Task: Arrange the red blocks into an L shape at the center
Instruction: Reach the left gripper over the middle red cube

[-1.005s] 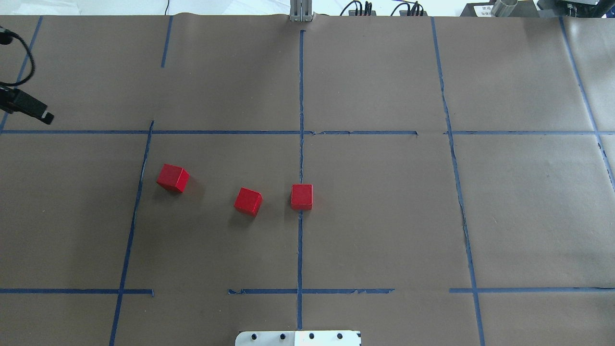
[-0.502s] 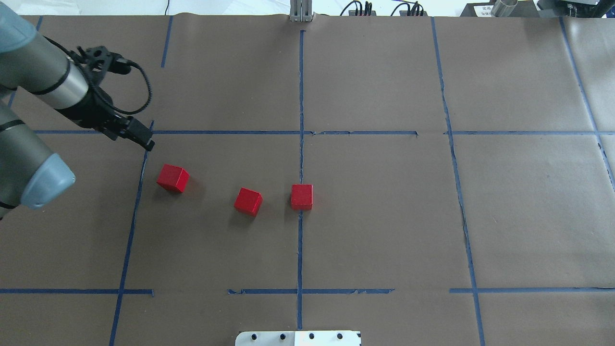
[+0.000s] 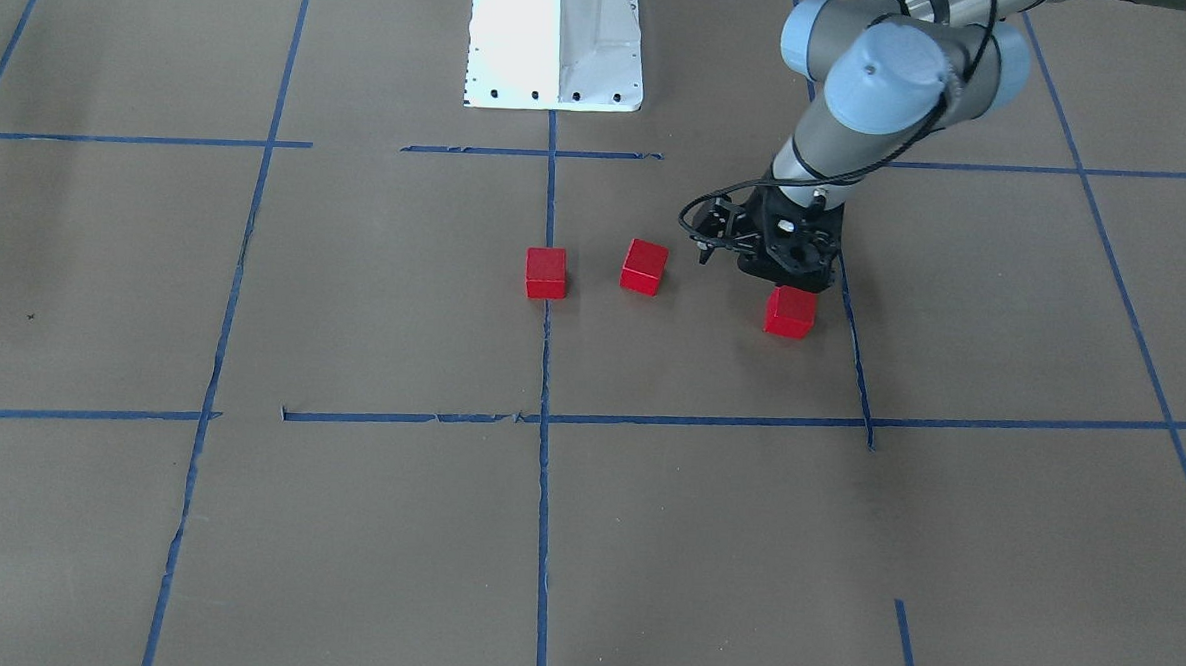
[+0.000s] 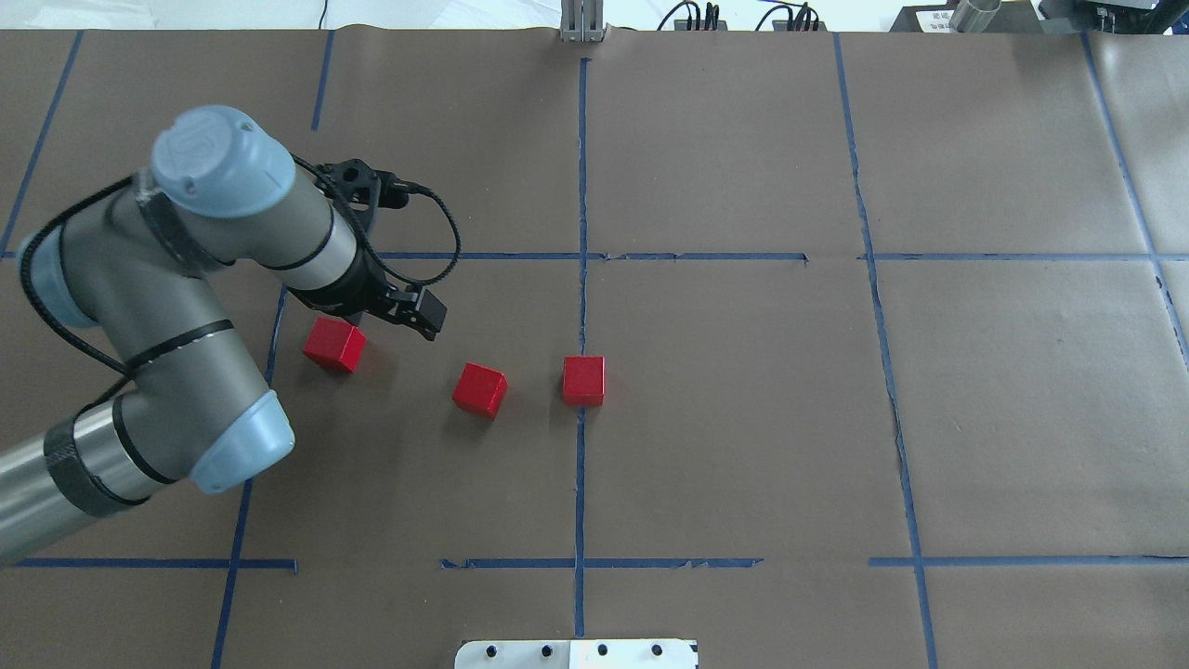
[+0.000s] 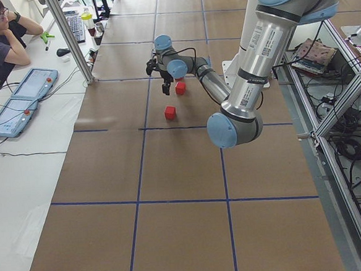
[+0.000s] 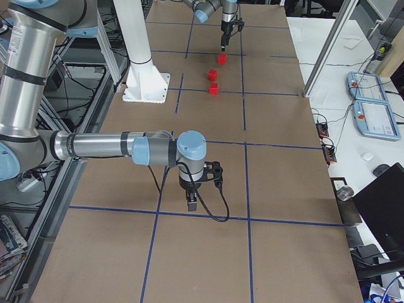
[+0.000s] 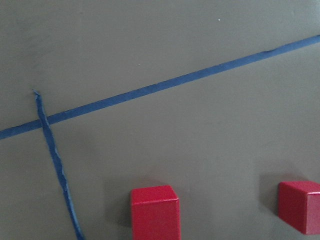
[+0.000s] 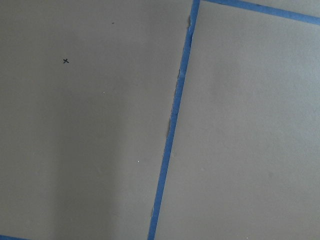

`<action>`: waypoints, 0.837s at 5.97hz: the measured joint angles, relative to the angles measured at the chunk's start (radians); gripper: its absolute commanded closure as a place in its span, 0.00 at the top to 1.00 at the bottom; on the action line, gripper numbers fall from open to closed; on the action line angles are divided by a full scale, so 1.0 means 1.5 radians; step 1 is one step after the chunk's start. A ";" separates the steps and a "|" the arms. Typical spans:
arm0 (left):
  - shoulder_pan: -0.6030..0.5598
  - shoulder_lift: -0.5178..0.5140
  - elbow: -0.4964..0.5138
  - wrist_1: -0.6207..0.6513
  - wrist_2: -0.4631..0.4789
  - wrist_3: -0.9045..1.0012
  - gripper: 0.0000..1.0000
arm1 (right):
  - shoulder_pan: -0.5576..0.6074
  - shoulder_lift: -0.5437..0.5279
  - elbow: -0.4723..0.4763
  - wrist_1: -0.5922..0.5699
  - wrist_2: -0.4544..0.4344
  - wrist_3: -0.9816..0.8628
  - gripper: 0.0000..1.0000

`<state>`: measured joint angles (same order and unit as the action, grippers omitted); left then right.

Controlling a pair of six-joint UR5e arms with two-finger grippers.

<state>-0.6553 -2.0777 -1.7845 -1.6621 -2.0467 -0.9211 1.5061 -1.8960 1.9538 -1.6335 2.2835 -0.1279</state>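
Three red blocks lie in a loose row in the center cell (image 4: 743,418): the leftmost (image 4: 334,344), the middle one (image 4: 480,390) and one on the vertical blue tape line (image 4: 583,381). In the front-facing view they run the other way: the taped one, the middle one (image 3: 644,266) and the leftmost. My left gripper (image 4: 427,321) hovers above the paper beside the leftmost block with its fingers apart and holds nothing. The left wrist view shows that block (image 7: 155,212) low in the middle. My right gripper (image 6: 191,206) shows only in the exterior right view, far from the blocks; I cannot tell its state.
The white robot base plate (image 4: 576,653) sits at the near edge of the table. A metal post (image 5: 68,32) stands at the table's far side, where an operator (image 5: 0,42) sits at a side bench with teach pendants. Blue tape lines divide the brown paper.
My left arm has swung in from the left edge toward the middle, from over the tape corner to beside the leftmost red block. The blocks have not moved.
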 measured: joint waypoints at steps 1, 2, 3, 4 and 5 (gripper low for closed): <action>0.036 -0.026 0.017 -0.001 0.046 -0.040 1.00 | 0.000 0.001 -0.001 0.000 0.001 0.002 1.00; 0.058 -0.044 0.037 -0.002 0.074 -0.061 1.00 | 0.000 0.001 -0.001 0.001 0.003 0.002 1.00; 0.071 -0.051 0.050 -0.002 0.087 -0.069 1.00 | 0.000 0.002 -0.002 0.001 0.008 0.003 1.00; 0.081 -0.054 0.058 -0.002 0.096 -0.072 1.00 | 0.000 0.003 -0.002 0.001 0.011 0.003 1.00; 0.086 -0.057 0.065 -0.003 0.099 -0.074 1.00 | 0.000 0.003 -0.002 0.001 0.013 0.003 1.00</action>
<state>-0.5268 -2.1639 -1.6869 -1.6662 -1.8978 -1.0315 1.5064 -1.8916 1.9502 -1.6322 2.3035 -0.1239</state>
